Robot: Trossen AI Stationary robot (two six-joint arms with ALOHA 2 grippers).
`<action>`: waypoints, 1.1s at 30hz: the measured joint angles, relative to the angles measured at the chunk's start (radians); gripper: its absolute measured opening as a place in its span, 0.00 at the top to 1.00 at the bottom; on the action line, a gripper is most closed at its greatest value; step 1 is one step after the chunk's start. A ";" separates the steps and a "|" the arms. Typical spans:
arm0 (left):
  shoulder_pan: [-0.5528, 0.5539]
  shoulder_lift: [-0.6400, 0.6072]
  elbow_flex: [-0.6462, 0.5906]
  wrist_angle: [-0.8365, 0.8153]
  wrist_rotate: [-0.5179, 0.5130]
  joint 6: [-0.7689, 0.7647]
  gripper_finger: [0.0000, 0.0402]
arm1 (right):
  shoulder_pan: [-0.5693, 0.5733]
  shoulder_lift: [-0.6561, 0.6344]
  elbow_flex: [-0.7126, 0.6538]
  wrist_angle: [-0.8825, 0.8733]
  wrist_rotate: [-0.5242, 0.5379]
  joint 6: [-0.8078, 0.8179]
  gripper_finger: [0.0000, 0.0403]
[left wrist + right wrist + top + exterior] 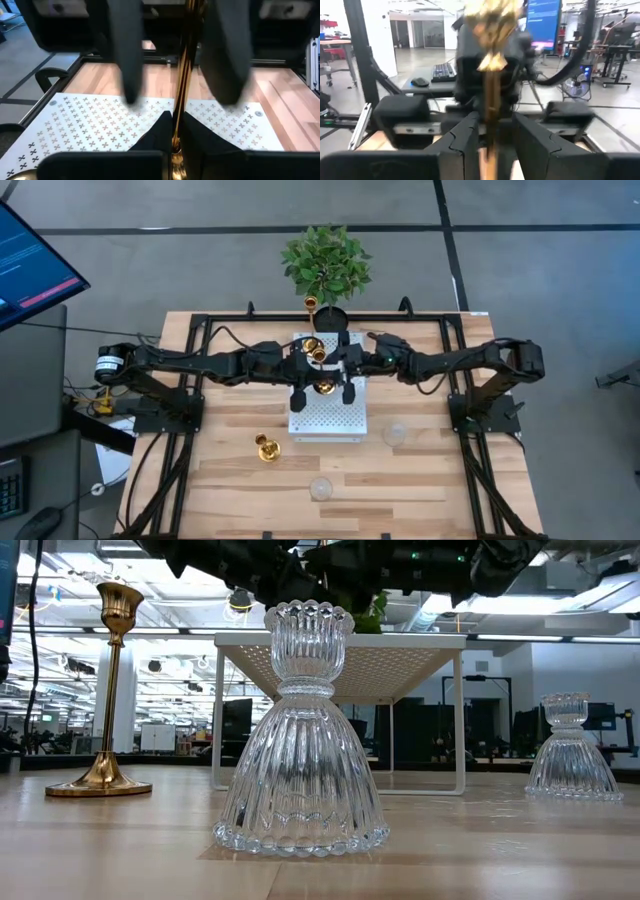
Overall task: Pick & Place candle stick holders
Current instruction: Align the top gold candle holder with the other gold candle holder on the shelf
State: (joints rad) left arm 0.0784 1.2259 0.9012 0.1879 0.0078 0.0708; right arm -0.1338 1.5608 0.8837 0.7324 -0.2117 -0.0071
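A robotics lab in an open-plan office hall: a wooden table on grey floor, a monitor beside it, a keyboard on a desk behind (more screens and ceiling strip lights run far back).

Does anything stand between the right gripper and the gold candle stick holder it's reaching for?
Nothing visible does. The thin stem of the gold holder stands between the open fingers of the right gripper, above the white stand, while the left gripper is shut on the same stem.
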 joint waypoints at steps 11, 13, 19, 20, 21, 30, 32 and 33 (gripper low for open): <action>0.000 0.000 0.000 -0.008 -0.002 0.002 0.96 | 0.001 -0.030 0.000 -0.044 0.000 -0.003 0.88; 0.000 0.000 0.000 -0.009 -0.007 0.004 0.96 | 0.001 -0.030 0.000 -0.052 0.000 -0.004 0.95; 0.000 0.001 0.000 -0.014 -0.013 0.003 0.91 | 0.000 -0.031 0.000 -0.071 -0.018 -0.030 0.98; 0.000 0.001 0.000 -0.014 -0.013 0.003 0.90 | -0.005 -0.031 0.000 -0.078 -0.026 -0.032 0.98; 0.000 0.001 0.000 -0.008 -0.014 0.003 0.88 | -0.007 -0.031 0.000 -0.091 -0.028 -0.035 0.99; 0.001 -0.030 0.001 -0.032 -0.017 0.003 0.82 | -0.034 -0.099 -0.045 -0.116 -0.031 -0.063 0.99; 0.002 -0.061 0.001 -0.045 -0.015 0.003 0.82 | -0.044 -0.138 -0.067 -0.124 -0.028 -0.073 0.99; 0.004 -0.081 0.001 -0.059 -0.015 0.003 0.82 | -0.051 -0.158 -0.079 -0.122 -0.027 -0.074 1.00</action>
State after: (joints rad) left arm 0.0823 1.1448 0.9024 0.1293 -0.0070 0.0742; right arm -0.1851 1.4024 0.8052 0.6105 -0.2387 -0.0812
